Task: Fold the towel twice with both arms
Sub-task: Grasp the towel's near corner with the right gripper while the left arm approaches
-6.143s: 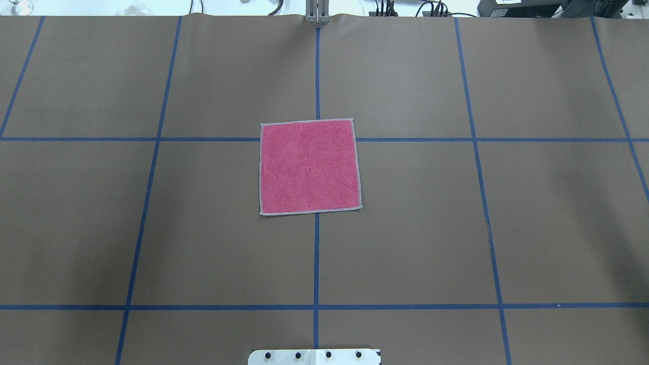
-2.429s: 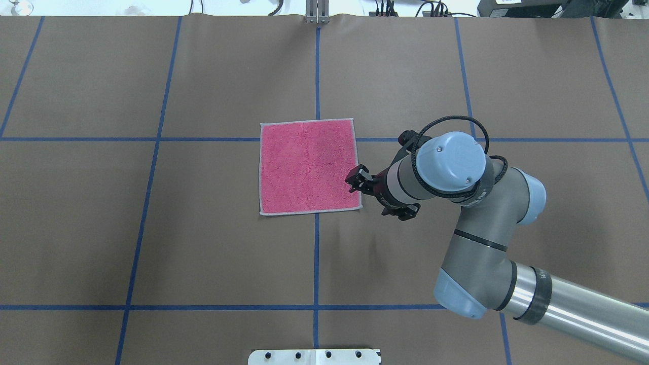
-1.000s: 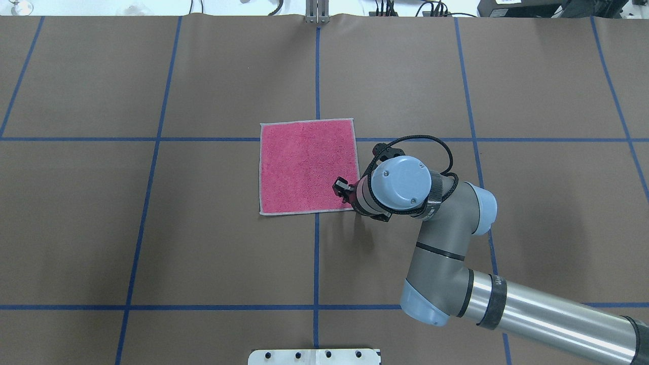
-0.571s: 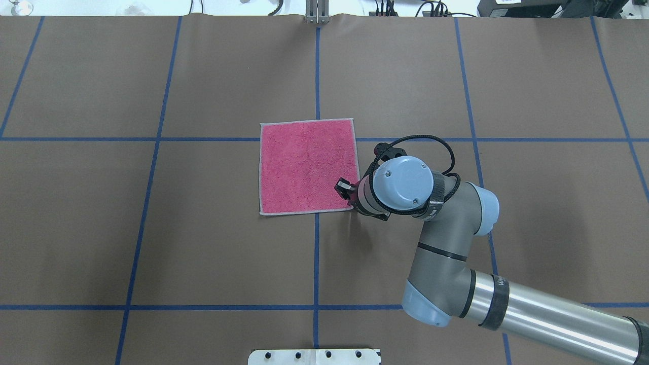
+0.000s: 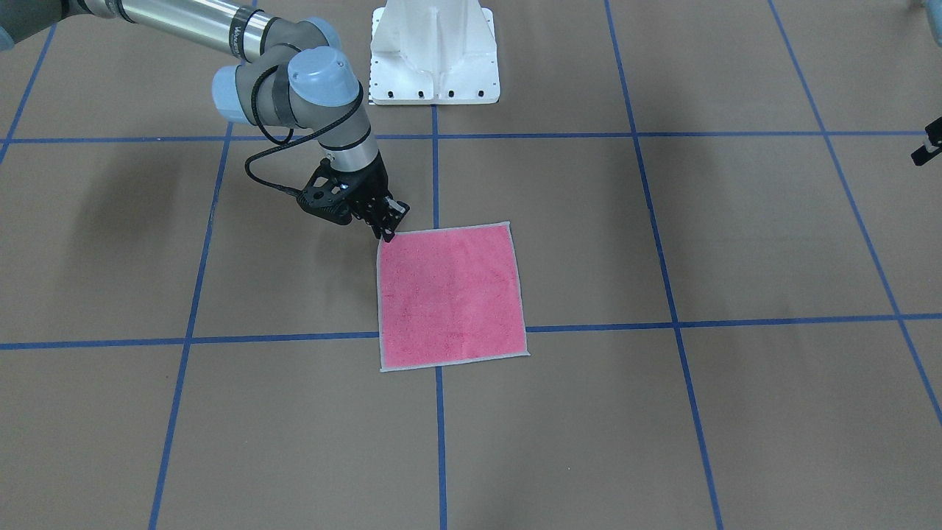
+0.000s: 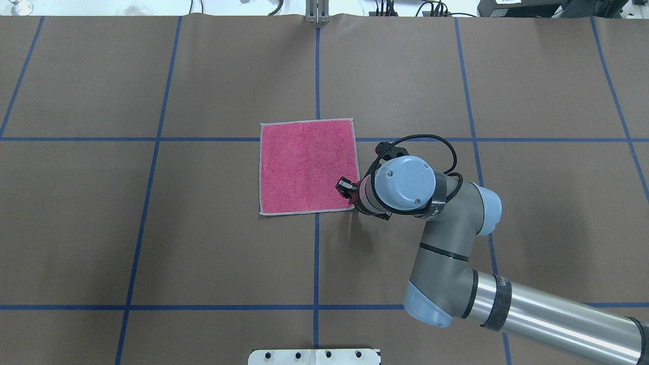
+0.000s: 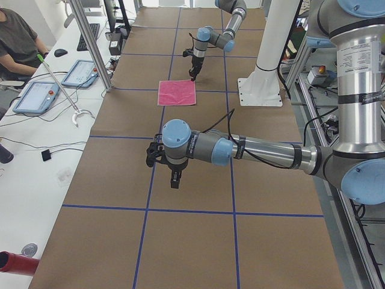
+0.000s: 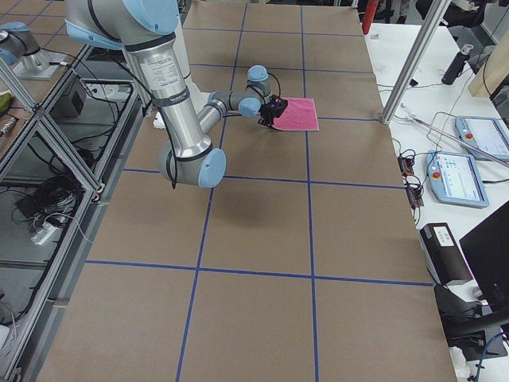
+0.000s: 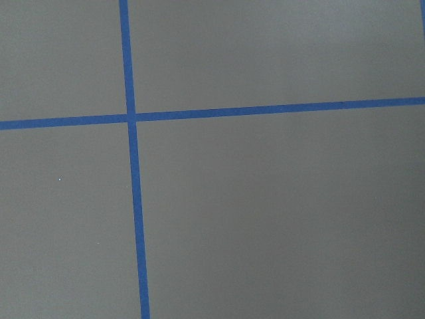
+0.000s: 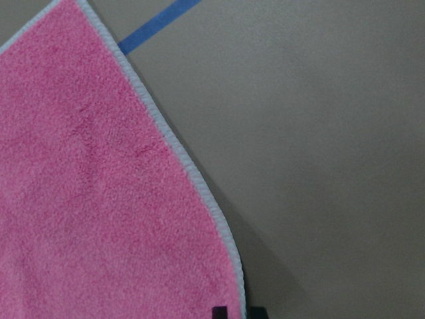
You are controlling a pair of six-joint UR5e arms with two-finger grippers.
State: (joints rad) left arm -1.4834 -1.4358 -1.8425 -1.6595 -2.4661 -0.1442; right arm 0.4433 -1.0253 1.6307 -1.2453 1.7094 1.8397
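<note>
The towel (image 6: 304, 167) lies flat and pink face up in the middle of the brown table, its grey hem showing all round. My right gripper (image 6: 347, 188) stands at the towel's corner nearest the robot on its right side, also seen in the front view (image 5: 388, 230). In the right wrist view the towel (image 10: 99, 199) hem curves up between the two fingertips (image 10: 219, 312), so the gripper is closing on that corner. My left gripper (image 7: 174, 180) hangs over bare table far to the left of the towel (image 7: 177, 93); I cannot tell its state.
Blue tape lines (image 6: 317, 253) grid the brown table cover. The white pedestal base (image 5: 434, 51) stands at the robot's edge. A metal post (image 6: 317, 12) rises at the far edge. A person sits at a white side bench with tablets (image 7: 36, 96).
The right arm came in from the right and came down onto the towel's near right corner. In the last second it has shifted only slightly. The towel has stayed in place.
</note>
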